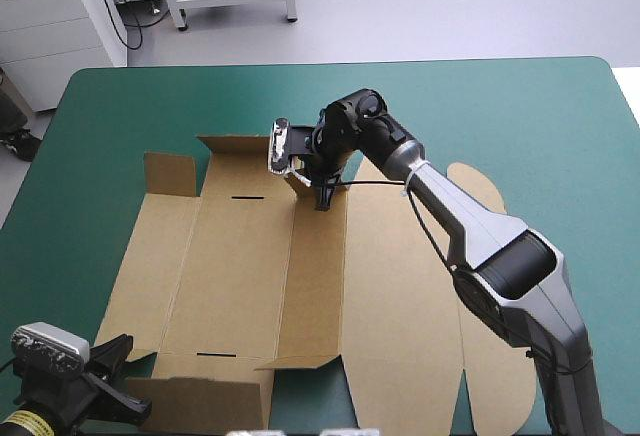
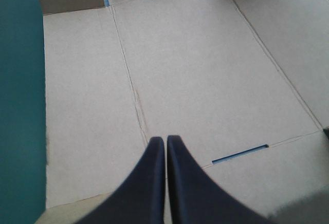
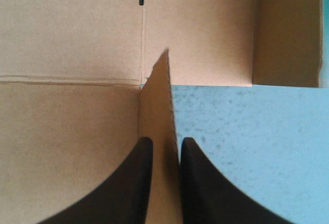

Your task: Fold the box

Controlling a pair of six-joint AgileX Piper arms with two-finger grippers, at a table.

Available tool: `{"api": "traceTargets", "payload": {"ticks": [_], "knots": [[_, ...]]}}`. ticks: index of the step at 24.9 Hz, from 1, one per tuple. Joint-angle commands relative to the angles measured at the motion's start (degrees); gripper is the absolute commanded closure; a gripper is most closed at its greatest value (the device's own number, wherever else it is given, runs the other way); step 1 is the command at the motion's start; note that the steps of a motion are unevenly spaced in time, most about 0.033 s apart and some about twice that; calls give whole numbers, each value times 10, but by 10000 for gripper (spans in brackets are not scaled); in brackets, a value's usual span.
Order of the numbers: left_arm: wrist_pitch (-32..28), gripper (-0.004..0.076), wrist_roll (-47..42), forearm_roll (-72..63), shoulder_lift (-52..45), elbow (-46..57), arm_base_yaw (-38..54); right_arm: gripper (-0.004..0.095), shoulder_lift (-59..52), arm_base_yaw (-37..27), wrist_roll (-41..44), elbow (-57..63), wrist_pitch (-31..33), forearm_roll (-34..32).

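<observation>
The box, a flat cut sheet of board, is a plain even brown, marked only by thin darker crease lines and short dark slots. The table's smooth cover is plain teal-green. The left gripper and right gripper have plain black fingers; the right arm is silver-grey with black joints.

Brown box on teal-green table

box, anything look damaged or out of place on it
Nothing stands out. The box lies mostly flat on the cover, with no tears showing. Several small flaps at its far edge stand upright, and the right gripper's fingers are around one of them.
</observation>
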Motion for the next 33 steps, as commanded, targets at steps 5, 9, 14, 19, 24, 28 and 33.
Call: {"api": "traceTargets", "payload": {"ticks": [5,9,14,19,24,28,33], "knots": [[-37,731,-3,0,9,-12,-1,556,-71,0,38,-21,-11,-33],[-37,731,-3,0,9,-12,-1,636,-139,0,162,-23,26,-244],[-37,731,-3,0,9,-12,-1,809,-242,-32,258,-22,76,-306],[-37,731,-3,0,9,-12,-1,927,-311,-96,301,5,74,-294],[-37,731,-3,0,9,-12,-1,928,-392,-185,338,84,82,-296],[-37,731,-3,0,9,-12,-1,928,-454,-290,351,182,87,-172],[-37,731,-3,0,9,-12,-1,928,-530,-435,312,326,87,4]]}}
